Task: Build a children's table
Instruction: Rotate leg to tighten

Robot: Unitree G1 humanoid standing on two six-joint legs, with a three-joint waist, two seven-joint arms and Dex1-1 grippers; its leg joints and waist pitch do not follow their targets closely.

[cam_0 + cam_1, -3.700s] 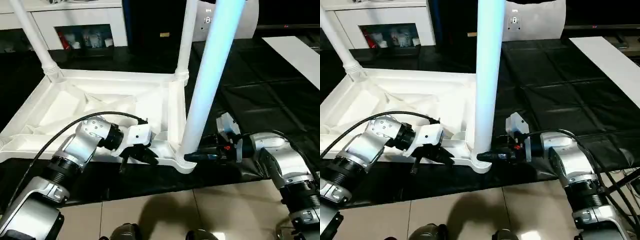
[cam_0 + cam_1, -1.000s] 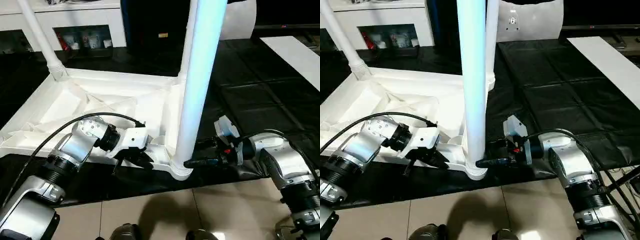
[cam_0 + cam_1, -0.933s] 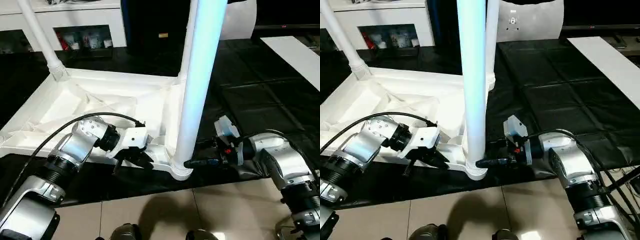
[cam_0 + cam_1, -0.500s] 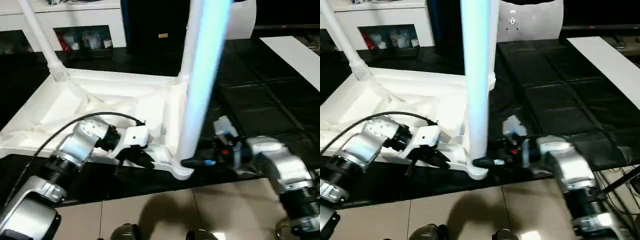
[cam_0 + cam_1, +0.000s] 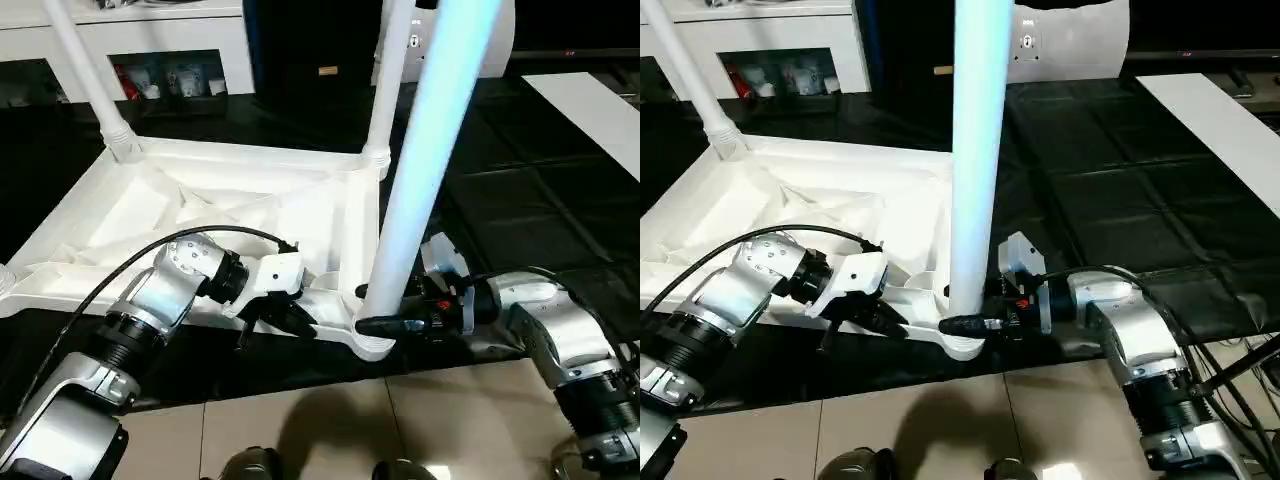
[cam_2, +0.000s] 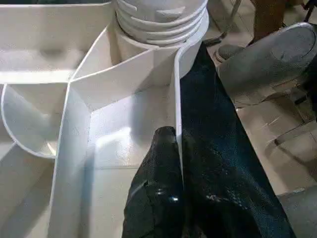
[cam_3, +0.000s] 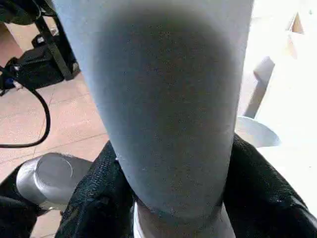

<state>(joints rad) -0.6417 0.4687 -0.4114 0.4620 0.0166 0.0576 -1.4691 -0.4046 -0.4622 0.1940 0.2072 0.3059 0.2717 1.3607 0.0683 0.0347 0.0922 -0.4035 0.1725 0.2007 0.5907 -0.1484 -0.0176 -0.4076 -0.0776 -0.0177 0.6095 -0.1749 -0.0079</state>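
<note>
three legs stand up from the upturned table top [image 5: 200, 215], which lies ribbed side up on the black padded surface [image 5: 520, 170] with its near edge along the surface's front border, just above the tiled floor [image 5: 330, 430]. one leg [image 5: 85, 75] rises from the far left corner socket, another leg [image 5: 390, 80] from the far right one, and the nearest leg [image 5: 425, 160] stands in the near right corner socket [image 5: 372, 342], leaning a little to the right at its top.

my right gripper [image 5: 385, 318] reaches in level from the right and sits at the very foot of that nearest leg. in the right wrist view the tube [image 7: 168, 99] fills the space between my two black fingers [image 7: 94, 203], one finger on each side, pressed to the tube, so i am holding the leg there at about half width.

my left gripper [image 5: 290, 318] comes in from the left and sits on the near rim of the table top, just beside the same corner socket. in the left wrist view my fingers [image 6: 161, 198] are pinched nearly together with the thin white rim wall [image 6: 177, 114] between them, one finger inside the top, the other outside over the black surface. the ringed base of the leg [image 6: 161, 22] stands right ahead of them.
</note>
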